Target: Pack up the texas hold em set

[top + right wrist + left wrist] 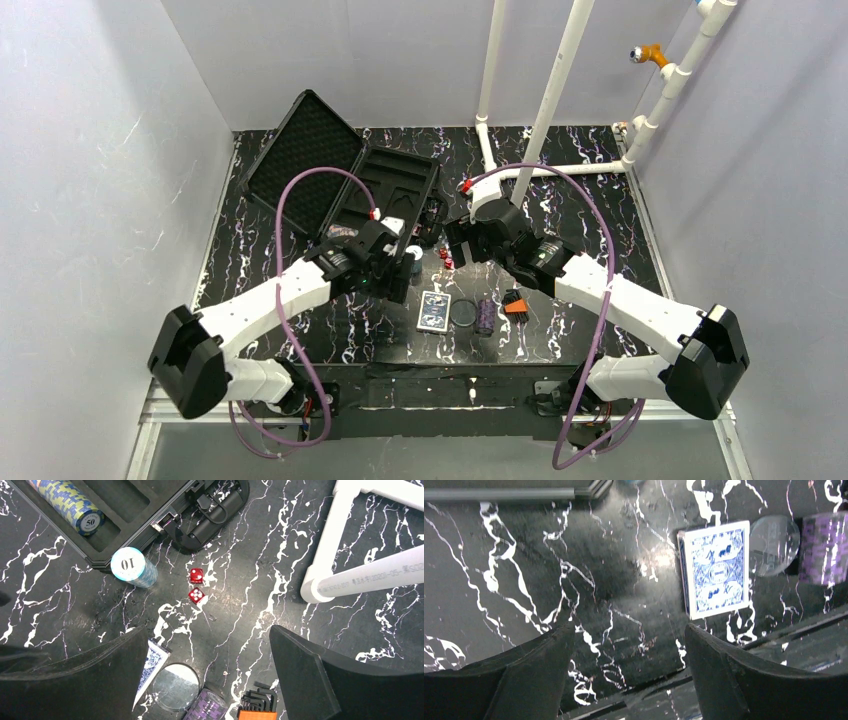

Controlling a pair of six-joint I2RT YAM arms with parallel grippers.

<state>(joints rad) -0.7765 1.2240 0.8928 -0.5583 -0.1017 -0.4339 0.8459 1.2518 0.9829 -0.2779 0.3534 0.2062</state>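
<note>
The black case (300,160) lies open at the back left, its moulded tray (125,505) holding one blue-and-yellow chip roll (67,505). A teal chip roll (131,566) stands upright just outside the tray, with two red dice (196,585) beside it. The blue-backed card deck (716,575), the round clear disc (774,545) and a purple chip roll (824,547) lie in a row on the table. My left gripper (629,630) hovers open over bare table left of the deck. My right gripper (210,632) hangs open over the table near the dice, holding nothing.
An orange-and-black hex key set (257,705) lies right of the purple roll. White pipes (350,545) stand and run along the table at the back right. The case's handle and latch (210,510) stick out toward the dice. White walls enclose the marbled black table (600,200).
</note>
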